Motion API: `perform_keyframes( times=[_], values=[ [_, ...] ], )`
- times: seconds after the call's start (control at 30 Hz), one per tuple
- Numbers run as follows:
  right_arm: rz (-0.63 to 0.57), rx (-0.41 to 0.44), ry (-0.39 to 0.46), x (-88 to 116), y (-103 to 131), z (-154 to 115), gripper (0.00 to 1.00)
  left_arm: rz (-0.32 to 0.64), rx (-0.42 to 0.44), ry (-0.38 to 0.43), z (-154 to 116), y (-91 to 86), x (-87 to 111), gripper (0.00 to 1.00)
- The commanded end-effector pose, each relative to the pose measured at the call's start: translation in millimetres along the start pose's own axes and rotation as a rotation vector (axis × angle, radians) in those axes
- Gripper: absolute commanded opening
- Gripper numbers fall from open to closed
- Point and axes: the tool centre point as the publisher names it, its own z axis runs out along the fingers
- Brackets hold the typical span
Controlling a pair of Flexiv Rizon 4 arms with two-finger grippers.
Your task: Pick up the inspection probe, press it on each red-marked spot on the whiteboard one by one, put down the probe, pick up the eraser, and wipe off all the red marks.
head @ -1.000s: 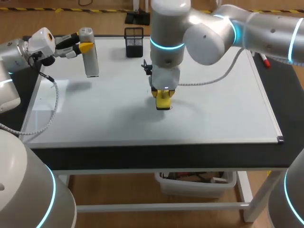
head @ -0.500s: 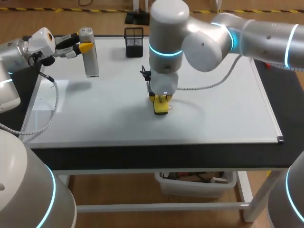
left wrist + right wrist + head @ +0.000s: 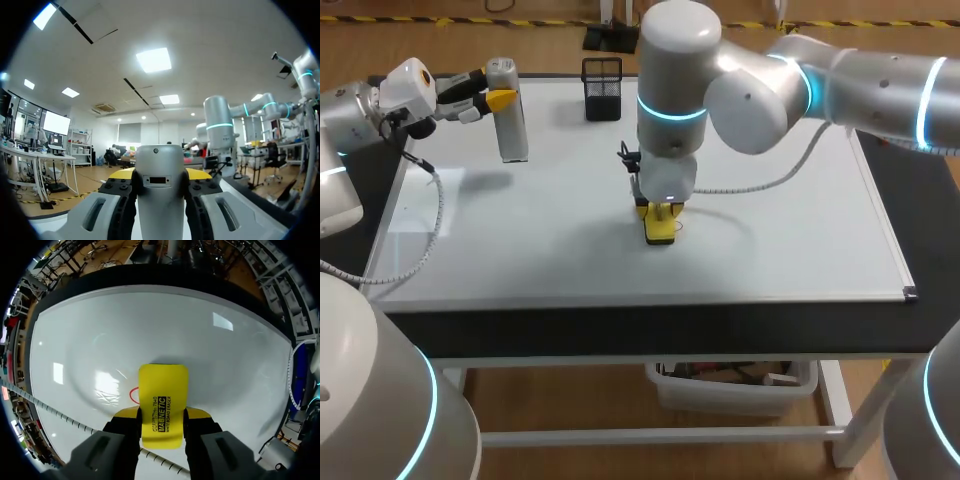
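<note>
- Since a second ago the right arm (image 3: 760,80) has lowered the eraser (image 3: 163,405) a little, down onto the whiteboard (image 3: 800,230). Over the last half second it has barely budged. The left arm (image 3: 350,120) hasn't moved at all.
- The right jaws are pinching the yellow eraser from both sides, and it sits face down on the board near the middle.
- The left jaws are clamped on the grey probe (image 3: 510,120) near its top. It hangs over the far left corner, apparently off the surface, so it hasn't been put down.
- Main worry: the red mark (image 3: 134,395) pokes out right beside the eraser, partly under its edge. A stroke the wrong way would probably miss that bit or just smear it.
- If the eraser tilts in the jaws, only one edge would rub, and a faint red streak could stay behind.
- The right arm's cable (image 3: 760,180) droops over the board and could catch on a long sweep.
- The board is glossy white and covers most of the dark tabletop (image 3: 620,335), so there's loads of room to sweep on every side.
- The only other thing on it is a black mesh cup (image 3: 603,88) at the far edge, well clear.
</note>
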Motion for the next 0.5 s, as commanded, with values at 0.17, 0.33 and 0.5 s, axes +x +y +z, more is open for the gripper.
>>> perform_keyframes(
  times=[0.17, 0.33, 0.5],
  values=[
    [0.026, -0.003, 0.01, 14, -1, 2, 0.0, 0.002, 0.0, -0.003, 1, -0.9, 1.2, 0.0],
    [0.048, -0.011, 0.019, 24, 2, 5, 0.0, 0.002, 0.0, -0.003, 1, -0.9, 1.2, 0.0],
    [0.079, -0.011, 0.025, 37, 4, 4, 0.0, 0.002, 0.0, -0.003, 1, -0.9, 1.2, 0.0]
  ],
)
